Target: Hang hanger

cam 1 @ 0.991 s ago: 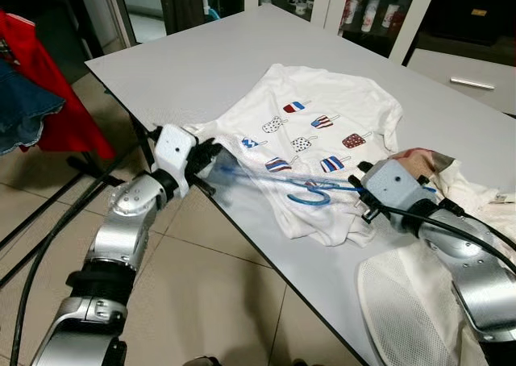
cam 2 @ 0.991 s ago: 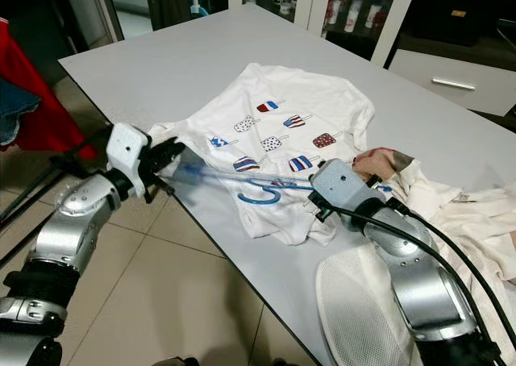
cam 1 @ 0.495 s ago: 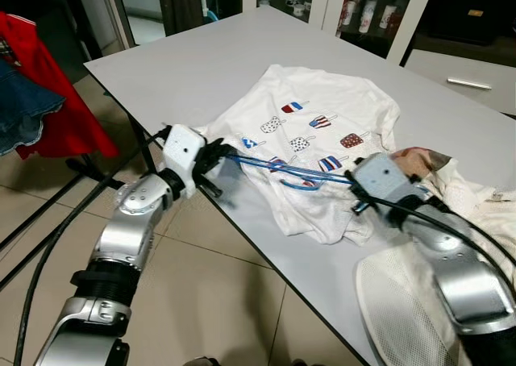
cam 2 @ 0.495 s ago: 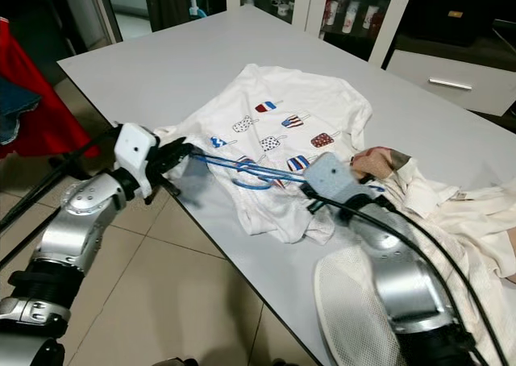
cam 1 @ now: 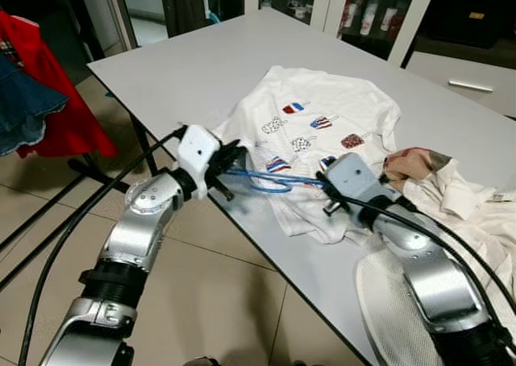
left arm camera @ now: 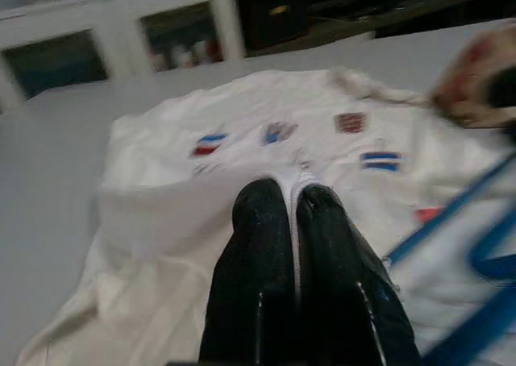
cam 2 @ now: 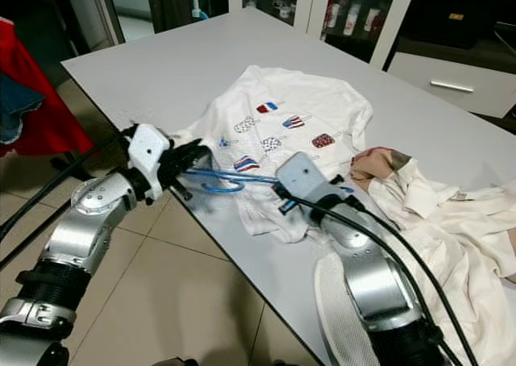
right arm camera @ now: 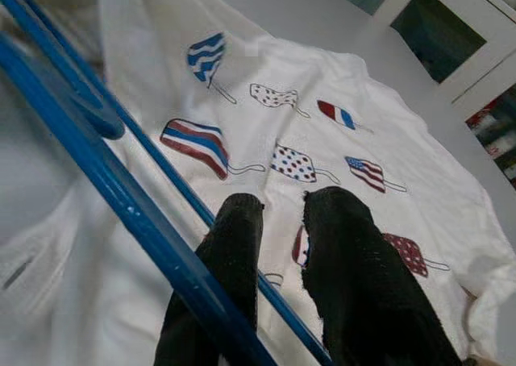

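Two grippers share the work at the near edge of the grey table [cam 1: 177, 68], with red and denim clothes [cam 1: 36, 100] hanging off to the far left by the floor. Starting from that side, the left gripper [left arm camera: 292, 201] is pinched tight on a fold of the white T-shirt [cam 1: 339, 116] at its near corner, fingers pressed together with cloth between them. Running rightward from there, the blue hanger [cam 1: 270, 178] lies low across the shirt's lower half, its hook curled just past the left gripper. At its other end the right gripper [right arm camera: 282, 209] sits over the hanger; its fingers stand slightly apart, and I cannot tell whether they grip the bar or only lie beside it. Further right, a heap of pale garments [cam 1: 459, 213] spills over the table. Judging by looks, the hanger is light, stiff and smooth, likely to slip in a loose pinch, so the straight bar near the hook seems the safest hold; the shirt is limp and will sag. Head views give the whole layout, while the right wrist view shows the bar crossing beside one finger [right arm camera: 222, 261], and the left wrist view shows the pinched cloth.
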{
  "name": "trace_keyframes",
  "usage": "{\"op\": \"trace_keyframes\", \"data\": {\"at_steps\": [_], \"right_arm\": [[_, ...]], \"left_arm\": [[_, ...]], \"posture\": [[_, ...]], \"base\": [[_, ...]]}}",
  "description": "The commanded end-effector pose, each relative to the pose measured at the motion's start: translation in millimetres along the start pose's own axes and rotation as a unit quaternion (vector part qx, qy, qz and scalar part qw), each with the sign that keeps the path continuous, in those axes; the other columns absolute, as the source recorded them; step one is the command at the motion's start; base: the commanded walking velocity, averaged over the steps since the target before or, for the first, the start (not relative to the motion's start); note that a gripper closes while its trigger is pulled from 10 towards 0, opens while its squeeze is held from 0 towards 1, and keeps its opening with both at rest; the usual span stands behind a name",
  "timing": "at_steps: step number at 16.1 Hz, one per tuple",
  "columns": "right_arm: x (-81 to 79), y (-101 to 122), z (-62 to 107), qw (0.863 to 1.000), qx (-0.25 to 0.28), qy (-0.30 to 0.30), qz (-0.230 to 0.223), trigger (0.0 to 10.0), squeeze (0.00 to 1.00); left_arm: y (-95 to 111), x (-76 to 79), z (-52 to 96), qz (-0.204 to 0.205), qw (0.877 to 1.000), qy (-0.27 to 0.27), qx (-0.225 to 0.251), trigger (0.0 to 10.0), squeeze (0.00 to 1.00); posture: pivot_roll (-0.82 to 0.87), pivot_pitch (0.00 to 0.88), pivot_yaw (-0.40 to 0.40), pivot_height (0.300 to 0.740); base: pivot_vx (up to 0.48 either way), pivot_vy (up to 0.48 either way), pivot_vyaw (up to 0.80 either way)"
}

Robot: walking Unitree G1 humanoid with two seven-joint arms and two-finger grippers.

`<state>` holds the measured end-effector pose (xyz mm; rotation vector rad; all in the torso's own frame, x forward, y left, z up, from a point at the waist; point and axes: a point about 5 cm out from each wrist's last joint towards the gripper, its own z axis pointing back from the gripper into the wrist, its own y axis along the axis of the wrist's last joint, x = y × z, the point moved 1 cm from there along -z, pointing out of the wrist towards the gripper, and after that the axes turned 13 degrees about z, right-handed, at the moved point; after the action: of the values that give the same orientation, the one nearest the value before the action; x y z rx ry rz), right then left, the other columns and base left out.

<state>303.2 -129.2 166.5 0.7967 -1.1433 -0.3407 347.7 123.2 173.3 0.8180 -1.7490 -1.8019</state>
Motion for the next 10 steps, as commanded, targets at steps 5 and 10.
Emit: {"op": "trace_keyframes", "data": {"at_steps": [5, 10], "right_arm": [[4.9, -1.9, -13.8, 0.997, -0.021, -0.038, -0.058, 10.0, 0.0], [11.2, -7.5, -11.0, 0.997, -0.021, -0.035, -0.067, 10.0, 0.0]], "left_arm": [[8.9, 24.8, 4.0, -0.043, 0.993, -0.105, -0.005, 0.0, 0.0], [5.4, 15.3, 12.8, -0.064, 0.993, -0.096, -0.039, 0.0, 0.0]], "posture": [[0.06, 0.106, 0.006, 0.74], [0.07, 0.106, 0.007, 0.74]], "base": [[0.0, 0.0, 0.0], [0.0, 0.0, 0.0]]}}
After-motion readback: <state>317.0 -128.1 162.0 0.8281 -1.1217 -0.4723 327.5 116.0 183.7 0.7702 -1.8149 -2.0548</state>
